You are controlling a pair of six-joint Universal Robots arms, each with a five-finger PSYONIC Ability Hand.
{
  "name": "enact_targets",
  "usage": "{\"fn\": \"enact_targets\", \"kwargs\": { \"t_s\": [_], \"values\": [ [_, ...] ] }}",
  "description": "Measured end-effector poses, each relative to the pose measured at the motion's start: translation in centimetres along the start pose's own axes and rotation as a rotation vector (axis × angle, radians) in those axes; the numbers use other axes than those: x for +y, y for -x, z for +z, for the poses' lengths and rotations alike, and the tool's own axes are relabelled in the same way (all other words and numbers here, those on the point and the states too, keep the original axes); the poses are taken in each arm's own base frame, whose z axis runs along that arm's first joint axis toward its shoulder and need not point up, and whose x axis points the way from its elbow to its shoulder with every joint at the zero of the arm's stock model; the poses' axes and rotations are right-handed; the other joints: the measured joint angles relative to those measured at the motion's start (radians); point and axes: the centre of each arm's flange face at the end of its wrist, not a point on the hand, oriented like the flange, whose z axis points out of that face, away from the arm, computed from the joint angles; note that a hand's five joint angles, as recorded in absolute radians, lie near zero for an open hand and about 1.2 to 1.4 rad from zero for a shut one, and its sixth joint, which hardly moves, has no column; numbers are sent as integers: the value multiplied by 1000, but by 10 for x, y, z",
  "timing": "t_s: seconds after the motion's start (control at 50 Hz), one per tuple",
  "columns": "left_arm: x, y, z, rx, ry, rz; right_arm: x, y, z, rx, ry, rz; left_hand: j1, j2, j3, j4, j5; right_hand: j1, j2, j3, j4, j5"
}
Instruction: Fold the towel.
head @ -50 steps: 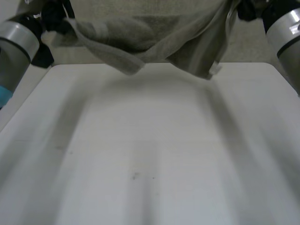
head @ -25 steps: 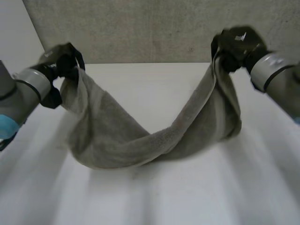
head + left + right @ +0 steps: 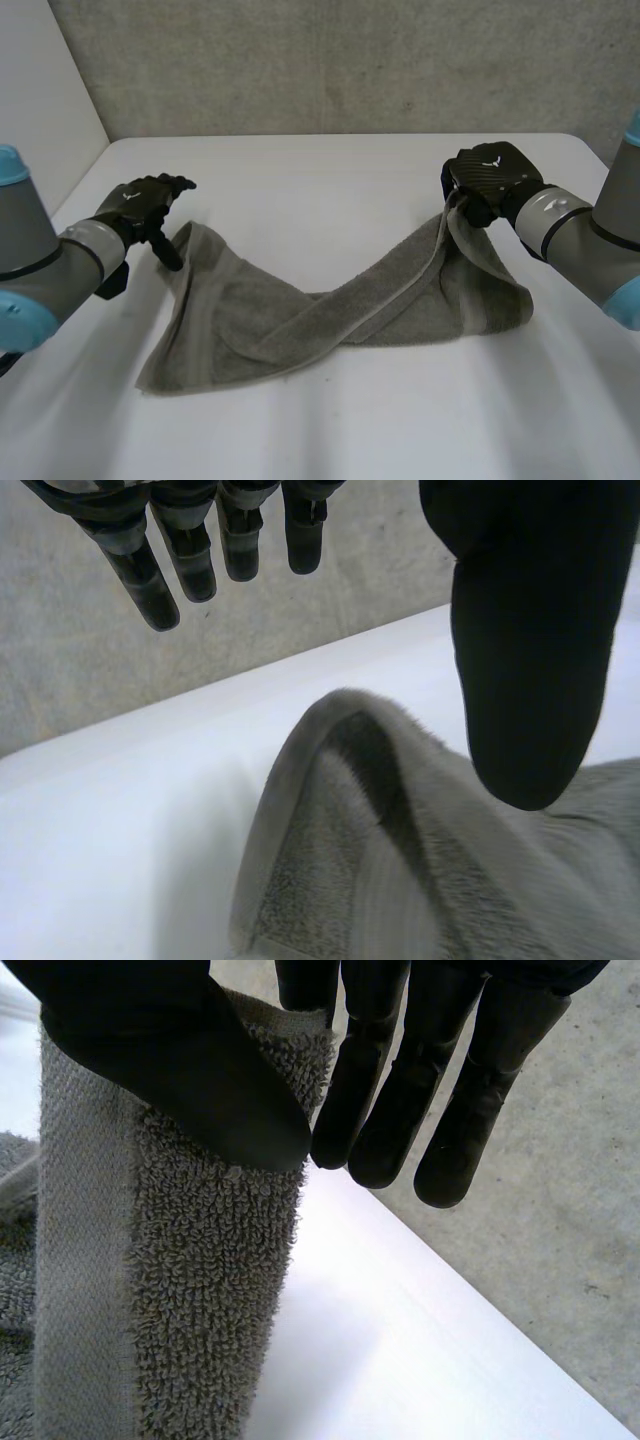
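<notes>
The towel (image 3: pixel 340 310) is down now. A moment ago it hung as a deep sling between the two hands; now most of it lies across the middle of the tabletop (image 3: pixel 330 170), a rumpled band running from near the left edge towards the right edge. It is grey terry, thick and loopy, with a flat woven border strip along its edge. It has doubled over itself, one long roll slanting across the middle, so it looks bunched rather than neatly folded. The left end has dropped free and humps up in a soft arch. The left hand (image 3: pixel 145 205) has let go and hovers just above that end with fingers straight, thumb spread wide and nothing between them. Its wrist view shows the towel's raised fold (image 3: pixel 400 860) lying loose beneath the thumb. The right end is still up off the tabletop: the right hand (image 3: pixel 485 180) keeps it pinched, and up close the thumb (image 3: pixel 170 1070) presses the pile against the fingers while the cloth (image 3: pixel 170 1290) hangs straight down from the grip. I read this as a lay-down in progress, with one side released and the other to follow. The towel wants flattening before any clean fold. The tabletop is smooth, matte white, and behind it stands a rough grey wall (image 3: pixel 330 60).
</notes>
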Motion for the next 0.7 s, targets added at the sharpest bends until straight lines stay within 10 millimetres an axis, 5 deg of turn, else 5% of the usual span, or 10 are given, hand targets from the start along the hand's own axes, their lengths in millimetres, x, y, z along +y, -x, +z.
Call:
{"fn": "enact_targets", "kwargs": {
  "t_s": [0.2,0.34,0.5,0.7],
  "values": [
    [5,-28,-65,108,-17,81,5,1,0,-2,13,2,72,77,73,72,39,0,0,0,0,0],
    [36,-44,-101,175,42,284,10,4,2,-7,21,1,170,175,174,172,139,0,0,0,0,0],
    [66,-49,-121,207,131,441,14,5,3,-11,29,1,232,238,237,236,205,0,0,0,0,0],
    [80,-46,-120,211,178,445,17,7,4,-15,35,2,240,246,246,243,213,0,0,0,0,0]
  ]
}}
